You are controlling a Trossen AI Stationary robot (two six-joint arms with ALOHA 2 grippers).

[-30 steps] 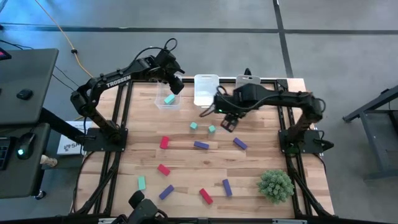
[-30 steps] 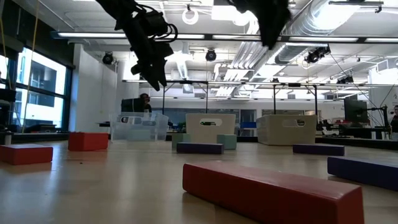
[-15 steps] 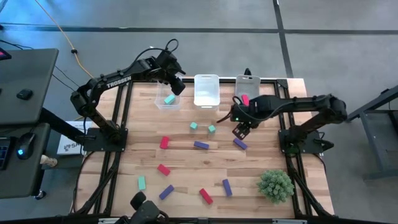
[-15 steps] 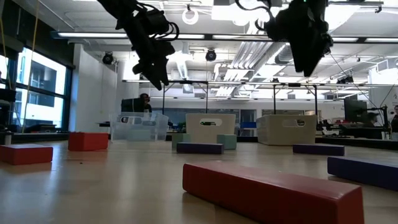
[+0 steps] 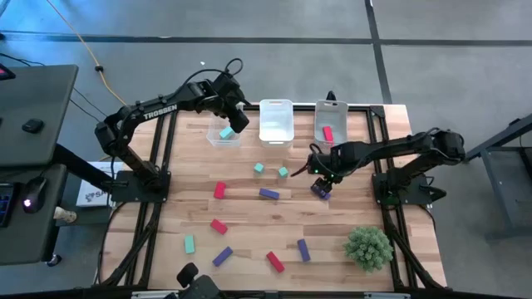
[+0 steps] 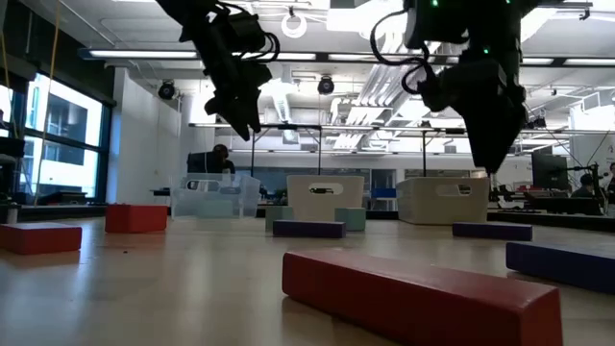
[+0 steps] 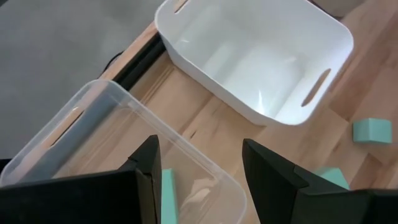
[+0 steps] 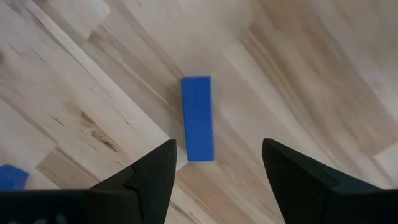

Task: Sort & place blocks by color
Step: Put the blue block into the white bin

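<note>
My right gripper (image 5: pixel 322 179) hangs open over a purple bar (image 5: pixel 321 191) lying flat on the table's right half. In the right wrist view the bar (image 8: pixel 198 118) lies ahead of the spread fingers (image 8: pixel 217 168), untouched. In the low view this gripper (image 6: pixel 490 144) is well above the table. My left gripper (image 5: pixel 237 119) hovers open above the left clear bin (image 5: pixel 214 139), which holds a teal block (image 5: pixel 226 132). The left wrist view shows that block (image 7: pixel 168 193) below the fingers (image 7: pixel 202 168). A red block (image 5: pixel 327 134) lies in the right bin (image 5: pixel 331 110).
The middle bin (image 5: pixel 276 121) stands between the other two at the far edge. Loose on the wood are two teal cubes (image 5: pixel 259 168), a purple bar (image 5: pixel 268 193), red blocks (image 5: pixel 219 190) and more blocks toward the near edge. A spiky plant ball (image 5: pixel 368 247) sits at the near right.
My right gripper has swung from beside the middle bin toward the table's right and near side and come down over the purple bar. The right bin, covered by the arm before, now shows a red block inside. My left gripper has stayed over the left bin.
</note>
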